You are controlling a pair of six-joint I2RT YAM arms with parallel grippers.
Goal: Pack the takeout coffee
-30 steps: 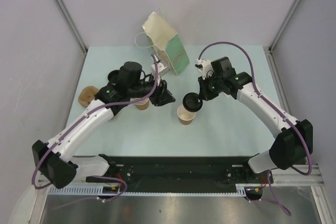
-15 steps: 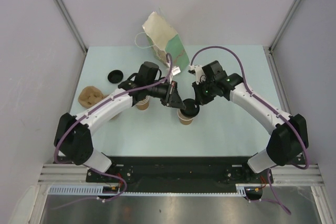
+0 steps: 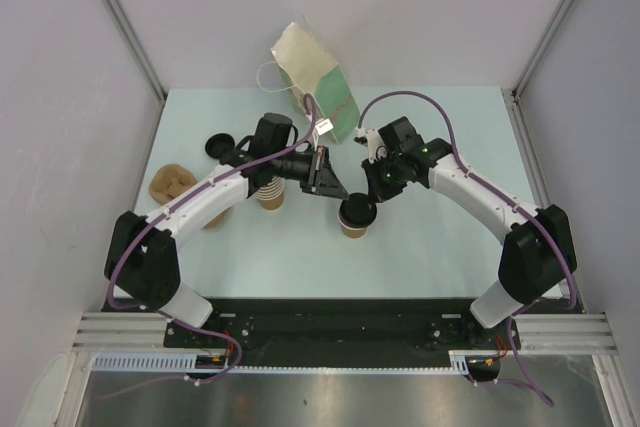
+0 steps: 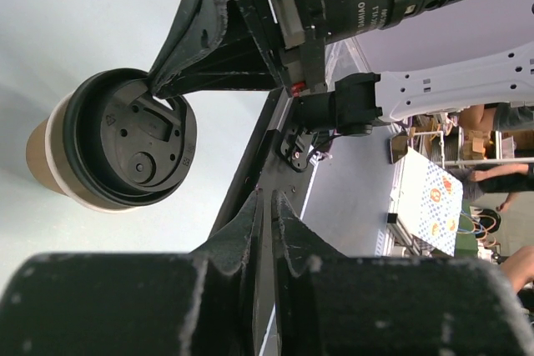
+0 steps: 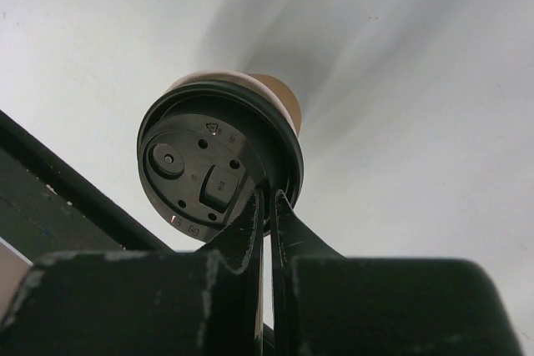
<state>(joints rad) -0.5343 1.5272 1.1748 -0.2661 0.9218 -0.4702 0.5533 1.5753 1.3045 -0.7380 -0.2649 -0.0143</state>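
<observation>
The takeout coffee (image 3: 354,222) is a brown paper cup standing mid-table with a black lid (image 3: 358,212) resting on its top. My right gripper (image 3: 372,197) is shut on the lid's far rim. In the right wrist view the fingertips pinch the edge of the lid (image 5: 213,164) above the cup (image 5: 277,96). My left gripper (image 3: 337,193) is shut and empty, just to the left of the cup and behind it. In the left wrist view the cup (image 4: 46,149) with its lid (image 4: 129,139) lies left of my closed left gripper (image 4: 269,199).
A paper bag (image 3: 318,79) stands at the back centre. A stack of lidless brown cups (image 3: 270,193) is under my left arm. A spare black lid (image 3: 218,145) and a pulp cup carrier (image 3: 172,183) lie at the left.
My right gripper has lowered the tilted lid onto the open cup. My left gripper has turned beside the cup.
</observation>
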